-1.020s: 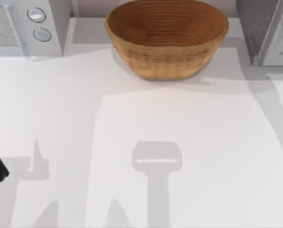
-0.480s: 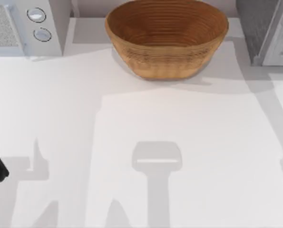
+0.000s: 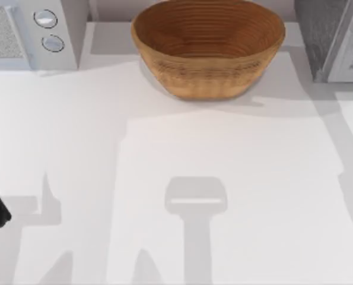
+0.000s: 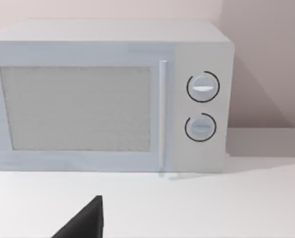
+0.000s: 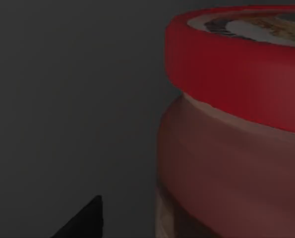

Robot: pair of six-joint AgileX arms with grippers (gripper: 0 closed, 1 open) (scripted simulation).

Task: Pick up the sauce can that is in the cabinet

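You see a red sauce can (image 5: pixel 236 129), a brown striped basket (image 3: pixel 207 47), a white microwave (image 4: pixel 107 96), a speckled grey cabinet (image 3: pixel 318 35), a white surface (image 3: pixel 164 148).

The desk (image 3: pixel 235 178) is brightly and evenly lit from above, with soft grey shadows: a band hugging the basket's (image 3: pixel 207 47) near side, and a paddle-shaped one well in front of the basket. The microwave (image 4: pixel 107 94) is evenly lit with no glare, throwing a faint shadow onto the wall beside its knobs. Around the can (image 5: pixel 236 129) the light is dim, the background a flat dark grey, and only its red rim is bright.
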